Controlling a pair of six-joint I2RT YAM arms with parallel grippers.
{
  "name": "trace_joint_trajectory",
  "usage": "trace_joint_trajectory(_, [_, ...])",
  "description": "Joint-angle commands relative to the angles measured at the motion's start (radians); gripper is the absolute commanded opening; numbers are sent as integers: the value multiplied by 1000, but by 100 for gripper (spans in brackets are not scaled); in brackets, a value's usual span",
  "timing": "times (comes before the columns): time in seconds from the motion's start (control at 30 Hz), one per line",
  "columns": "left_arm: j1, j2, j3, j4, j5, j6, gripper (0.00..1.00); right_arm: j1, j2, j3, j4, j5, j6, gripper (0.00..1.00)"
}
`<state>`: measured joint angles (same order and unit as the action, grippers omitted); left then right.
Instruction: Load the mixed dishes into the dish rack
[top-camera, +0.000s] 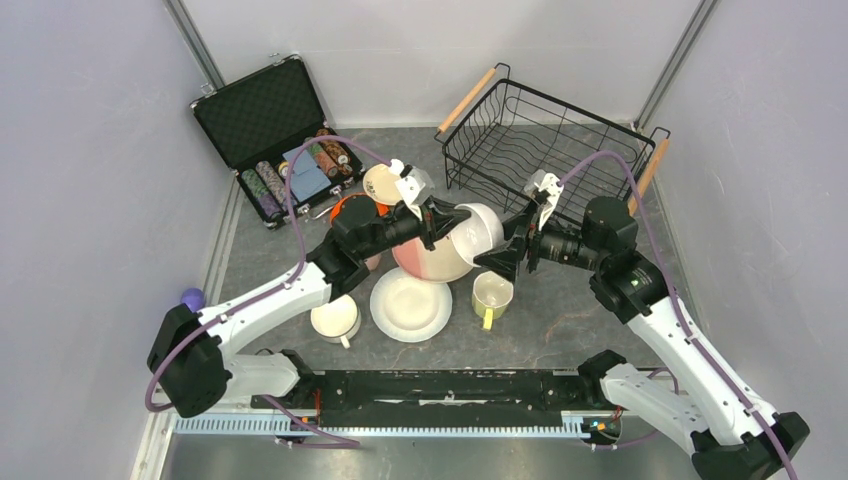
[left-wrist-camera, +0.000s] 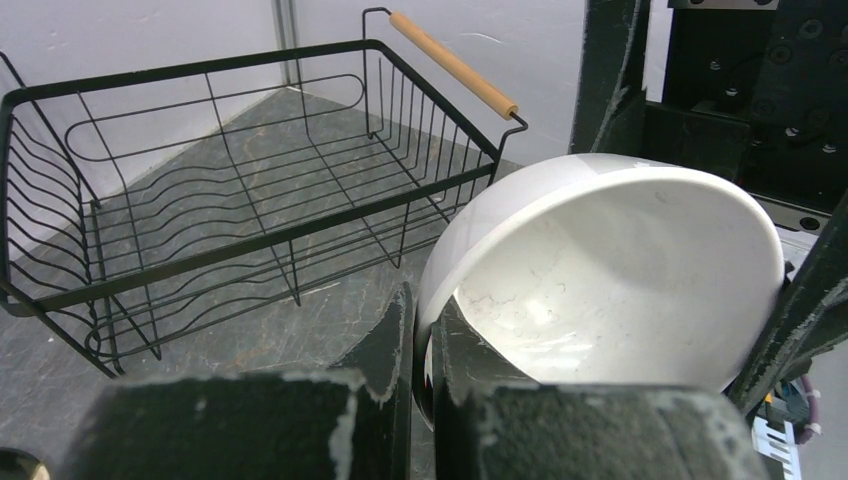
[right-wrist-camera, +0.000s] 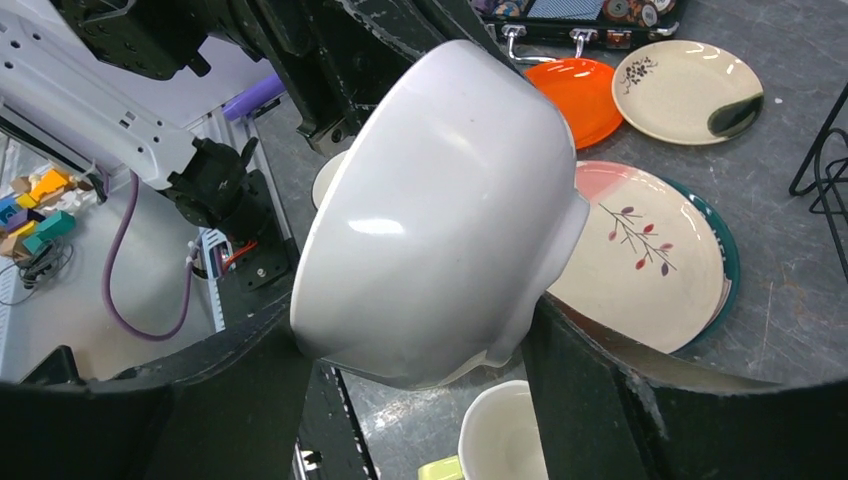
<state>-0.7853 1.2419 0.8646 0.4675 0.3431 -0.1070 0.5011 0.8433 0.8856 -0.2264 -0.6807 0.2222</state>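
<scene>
Open black case (top-camera: 258, 108) holds striped poker chips (top-camera: 268, 188) and a blue box (top-camera: 308, 175) at the gray table's (top-camera: 560, 320) far left corner.

Bottom edge cuts yellow-green mug (right-wrist-camera: 500, 440), teal-rimmed plate (right-wrist-camera: 733, 250) mostly covered

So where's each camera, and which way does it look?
Top external: above and behind, looking down at the table; left arm and right arm show.
Left wrist: on the left arm, facing the dish rack; its end effector pinches the white bowl's rim.
Right wrist: on the right arm, facing the plates; its fingers flank the bowl.
All share the bowl.
</scene>
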Motion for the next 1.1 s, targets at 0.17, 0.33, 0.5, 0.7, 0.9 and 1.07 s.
trace_joint_trajectory(0.17, [-2,20,54,5,34,-10,2,-4,-4,20,51,-38,20,58])
trace_joint_trajectory(0.33, [-2,45,72,1,43,-40,29,-4,15,21,42,27,20,48])
trace_joint_trajectory(0.5, [-2,64,83,-5,28,-53,54,-4,44,38,-8,223,30,39])
trace_joint_trajectory(0.7, [-2,98,117,-59,-43,-45,74,-6,103,63,-26,316,35,29])
trace_joint_trajectory(0.9, [-2,88,152,-174,-165,-16,78,-16,113,73,-41,437,25,26])
trace_joint_trajectory(1.07, [-2,56,154,-218,-245,-35,79,-26,165,158,-70,478,-8,25])
